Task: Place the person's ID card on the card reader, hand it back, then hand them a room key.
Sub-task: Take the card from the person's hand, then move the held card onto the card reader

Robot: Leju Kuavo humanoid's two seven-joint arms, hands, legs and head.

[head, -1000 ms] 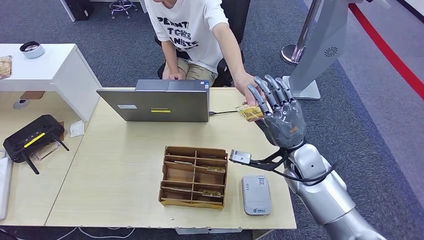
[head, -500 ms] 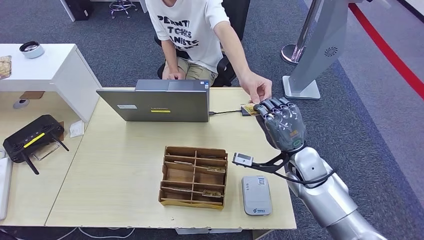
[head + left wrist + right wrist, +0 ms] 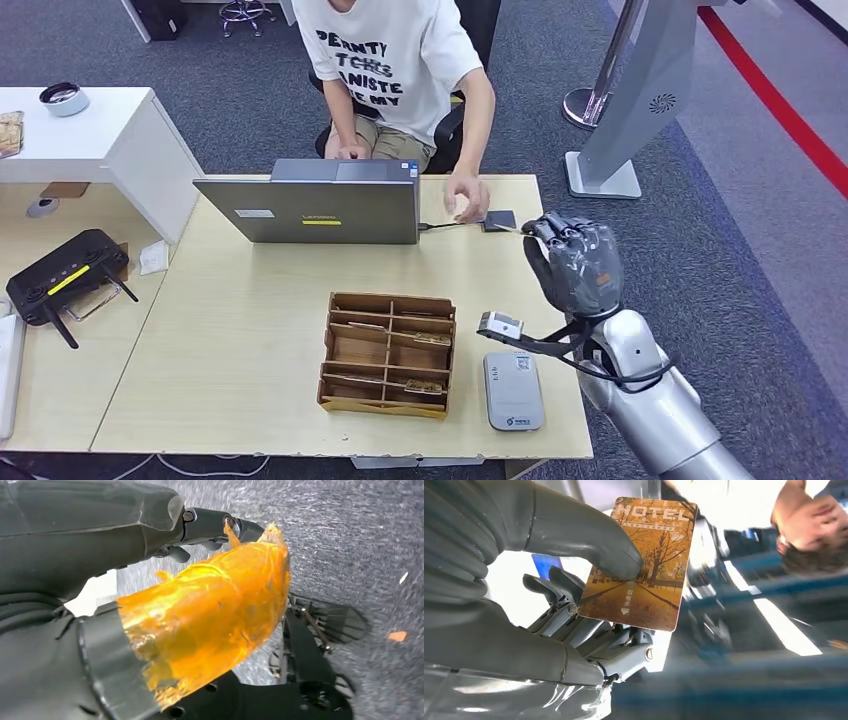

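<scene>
Pale wood table [image 3: 250,340] stretches before a seated person [image 3: 395,70] in a white printed T-shirt, whose hand [image 3: 466,196] rests near the far edge beside a grey laptop [image 3: 310,210] and just beside a small dark object [image 3: 499,220] on the tabletop. Silver and grey, the robot's right hand [image 3: 572,262] is raised above the table's right edge, fingers curled in; the right wrist view shows it pinching a room key [image 3: 639,562] between thumb and fingers, an orange-brown card printed with autumn trees along a path, the word HOTEL across one end and a small arrow near the other. A brown wooden organiser [image 3: 388,352] with several compartments sits at the table's middle, cards lying in some slots, and a light grey card reader [image 3: 513,389] lies flat just to its right near the front edge. Compared with a second ago, the person's hand has pulled back from the robot's fingers toward the laptop, and the right hand has closed from spread fingers into a curl. In the left wrist view, the left hand [image 3: 165,535] appears blurred above grey carpet behind orange tape; whether it is open or closed cannot be told.
</scene>
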